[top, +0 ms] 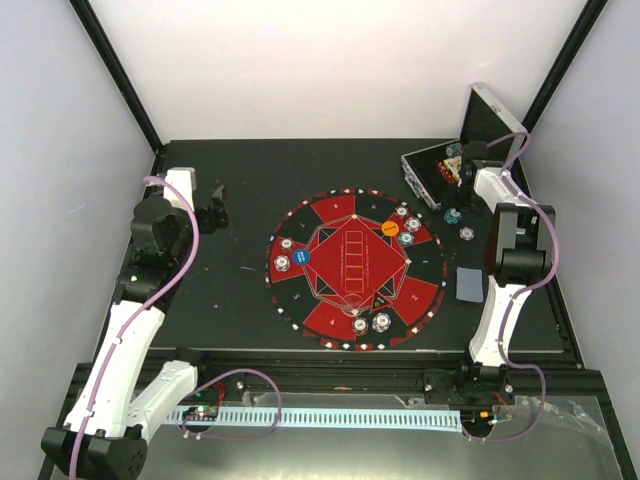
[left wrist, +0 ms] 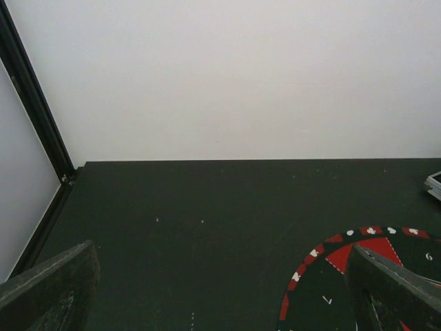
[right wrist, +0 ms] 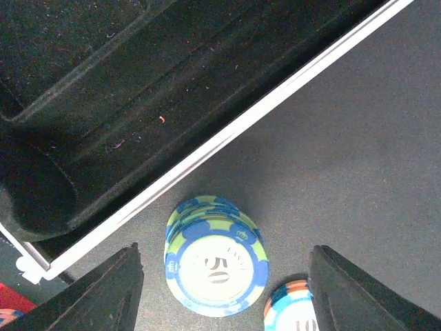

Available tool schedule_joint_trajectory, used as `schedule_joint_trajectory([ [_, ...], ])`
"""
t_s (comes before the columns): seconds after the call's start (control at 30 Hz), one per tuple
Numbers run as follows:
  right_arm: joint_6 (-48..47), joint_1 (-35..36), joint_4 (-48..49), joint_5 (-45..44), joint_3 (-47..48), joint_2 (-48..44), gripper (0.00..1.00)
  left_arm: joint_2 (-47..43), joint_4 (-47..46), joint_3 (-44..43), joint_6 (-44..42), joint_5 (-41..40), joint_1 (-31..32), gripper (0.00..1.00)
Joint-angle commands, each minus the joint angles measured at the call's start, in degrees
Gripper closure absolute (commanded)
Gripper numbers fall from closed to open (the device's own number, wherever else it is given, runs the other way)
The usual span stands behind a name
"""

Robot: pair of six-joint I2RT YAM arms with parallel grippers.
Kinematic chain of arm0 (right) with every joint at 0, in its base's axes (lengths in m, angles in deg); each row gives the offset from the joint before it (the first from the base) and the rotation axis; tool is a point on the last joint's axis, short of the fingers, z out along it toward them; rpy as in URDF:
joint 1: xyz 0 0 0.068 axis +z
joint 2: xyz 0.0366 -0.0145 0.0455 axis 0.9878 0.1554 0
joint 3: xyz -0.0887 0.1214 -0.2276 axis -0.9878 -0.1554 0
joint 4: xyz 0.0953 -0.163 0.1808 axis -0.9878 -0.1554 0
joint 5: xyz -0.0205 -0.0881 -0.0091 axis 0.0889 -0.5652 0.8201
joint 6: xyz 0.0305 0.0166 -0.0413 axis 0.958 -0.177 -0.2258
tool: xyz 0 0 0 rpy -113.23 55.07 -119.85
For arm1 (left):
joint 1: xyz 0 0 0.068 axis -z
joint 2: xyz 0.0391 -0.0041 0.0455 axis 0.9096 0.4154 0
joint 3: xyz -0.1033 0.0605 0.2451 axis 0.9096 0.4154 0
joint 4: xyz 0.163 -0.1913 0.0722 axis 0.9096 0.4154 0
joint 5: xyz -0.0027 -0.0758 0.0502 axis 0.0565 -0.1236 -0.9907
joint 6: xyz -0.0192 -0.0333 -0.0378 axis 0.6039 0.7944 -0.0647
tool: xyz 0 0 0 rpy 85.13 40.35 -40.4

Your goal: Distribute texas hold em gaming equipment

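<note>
**At the far right of the bench (top: pixel 230 300), a stack of poker chips (right wrist: pixel 216 265) is straddled by the open right jaws**

Just on the near side of the open silver case (top: pixel 432 172), the blue-and-green stack, marked 50 on its top chip, is seen lying flat on the dark surface. The right jaws are set over it, partly open, with one of the fingers (right wrist: pixel 103 293) on either side. A gap is left between each finger and the chips, so nothing is gripped. A single orange-and-pale-blue chip (right wrist: pixel 293 312) lies just beside the stack, towards the right-hand finger, and is cut off by the picture's lower edge. The case's pale rim runs slantwise just beyond the stack, and its black lining is seen behind that.

On the round red-and-black mat (top: pixel 355 268) at mid-bench, white-grey chips (top: pixel 283 263) are laid in groups. Two are placed at the left beside a blue marker disc (top: pixel 304 256). Three are placed at the far right beside an orange marker disc (top: pixel 390 229). Two are placed at the near edge, with a black triangle marker (top: pixel 381 301) just beyond them. A grey-blue playing card (top: pixel 469 284) lies on the bench to the right of the mat, beside the right arm (top: pixel 500 290).

At the far left, the left jaws are spread fully wide over the dark bench, and nothing is seen between them.
</note>
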Motion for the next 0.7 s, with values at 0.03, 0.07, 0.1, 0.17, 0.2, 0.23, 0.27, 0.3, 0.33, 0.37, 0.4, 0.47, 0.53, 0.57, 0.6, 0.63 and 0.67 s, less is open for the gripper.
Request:
schedule_joint_trajectory([
  [0.03,-0.7,-0.5,-0.8,0.4,1.4,2.1,0.35,0.1,-0.6,-0.3,0.4,0.5,-0.5,0.01],
  [0.07,-0.8,-0.4,-0.9,0.5,1.7,2.4,0.35,0.1,-0.7,-0.3,0.4,0.5,-0.5,0.01],
  [0.1,-0.9,-0.4,-1.2,0.6,1.9,2.8,0.36,0.1,-0.7,-0.3,0.3,0.5,-0.5,0.01],
  [0.17,-1.0,-0.4,-1.5,0.8,2.5,3.4,0.37,0.1,-0.7,-0.3,0.3,0.4,-0.5,0.01],
  [0.2,-1.1,-0.4,-1.4,0.9,2.5,3.5,0.38,0.1,-0.7,-0.4,0.3,0.4,-0.5,0.01],
  [0.23,-1.1,-0.5,-1.4,0.9,2.5,3.6,0.39,0.0,-0.6,-0.4,0.3,0.3,-0.5,0.01],
  [0.27,-1.1,-0.4,-1.3,1.0,2.5,3.7,0.40,0.0,-0.7,-0.3,0.3,0.3,-0.5,0.01],
  [0.3,-1.1,-0.4,-1.3,1.1,2.6,3.8,0.40,0.0,-0.7,-0.3,0.3,0.3,-0.5,0.01],
  [0.33,-1.2,-0.4,-1.3,1.2,2.7,3.9,0.42,0.0,-0.7,-0.3,0.3,0.3,-0.5,0.01],
  [0.37,-1.2,-0.5,-1.3,1.2,2.7,4.0,0.43,0.0,-0.7,-0.4,0.3,0.3,-0.5,0.01],
  [0.4,-1.2,-0.4,-1.3,1.4,2.7,4.0,0.44,0.0,-0.7,-0.3,0.3,0.3,-0.4,0.01],
  [0.47,-1.4,-0.5,-1.3,1.6,2.6,4.0,0.46,0.1,-0.6,-0.3,0.3,0.3,-0.5,0.01],
  [0.53,-1.5,-0.4,-1.1,1.6,2.7,4.1,0.47,0.1,-0.7,-0.3,0.3,0.2,-0.5,0.01],
  [0.57,-1.5,-0.4,-1.1,1.7,2.7,4.0,0.48,0.1,-0.6,-0.3,0.3,0.2,-0.5,0.01],
  [0.6,-1.6,-0.4,-1.1,1.7,2.7,4.0,0.49,0.1,-0.7,-0.3,0.3,0.2,-0.5,0.01],
  [0.63,-1.6,-0.4,-1.0,1.7,2.6,3.9,0.50,0.1,-0.7,-0.3,0.3,0.2,-0.5,0.01],
  [0.67,-1.6,-0.4,-1.0,1.9,2.7,3.8,0.51,0.1,-0.7,-0.3,0.3,0.2,-0.5,0.01],
])
